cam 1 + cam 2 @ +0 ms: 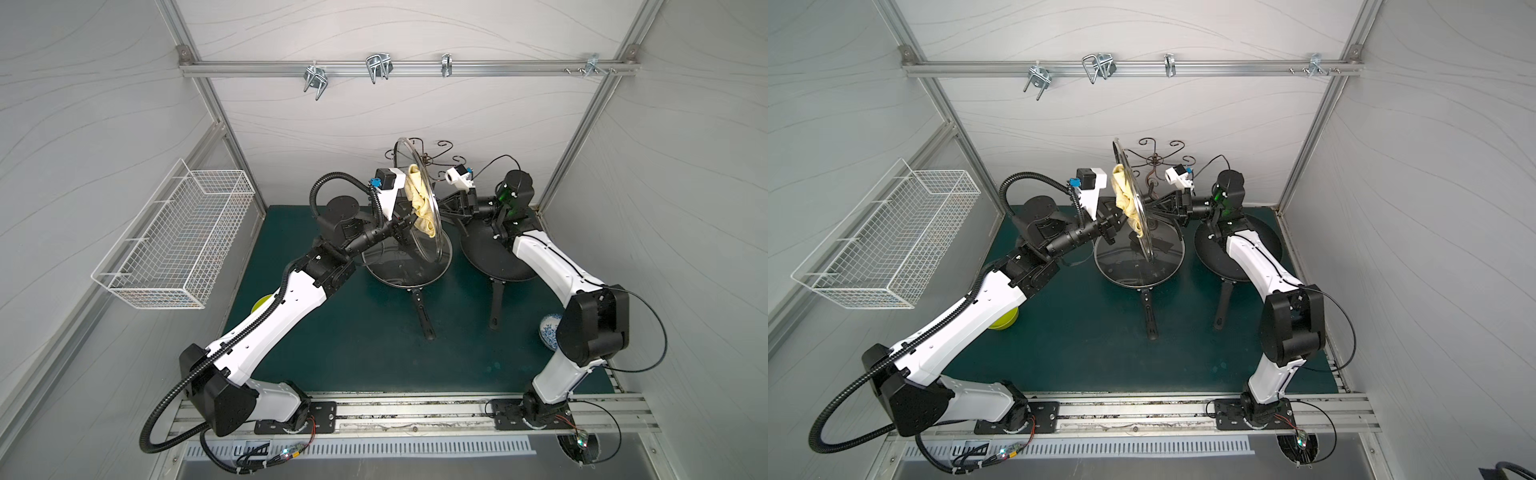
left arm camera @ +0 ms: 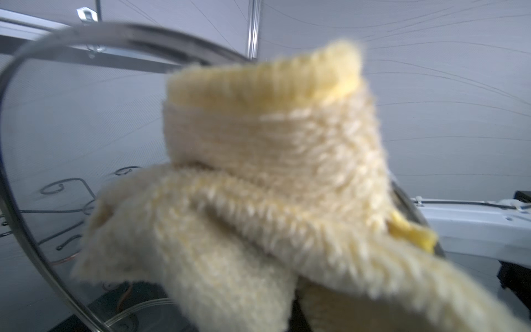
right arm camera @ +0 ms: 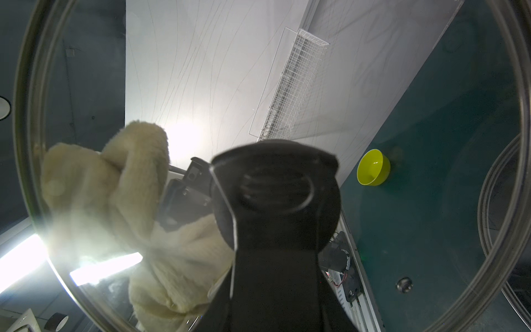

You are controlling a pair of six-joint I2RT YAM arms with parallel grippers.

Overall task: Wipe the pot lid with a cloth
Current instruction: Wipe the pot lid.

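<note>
The left end effector (image 1: 406, 223) is clenched on the cloth (image 1: 419, 199), whose soft, fuzzy folds are bunched up and pressed against the face of the pot lid (image 3: 201, 72) that is turned toward the left arm. The rag looks light and limp, so a pinch through a thick wad seems the surest hold. The lid stands on edge in the air above a covered pan (image 1: 423, 313) on the tabletop (image 1: 353, 353). Glass with a metal rim, it is probably stiff, fairly heavy, slick and breakable, and best taken by its central knob (image 3: 275, 186). The right end effector (image 1: 444, 212) grasps that knob from the opposite face. Seen through the glass, the cloth lies just beside the knob.
</note>
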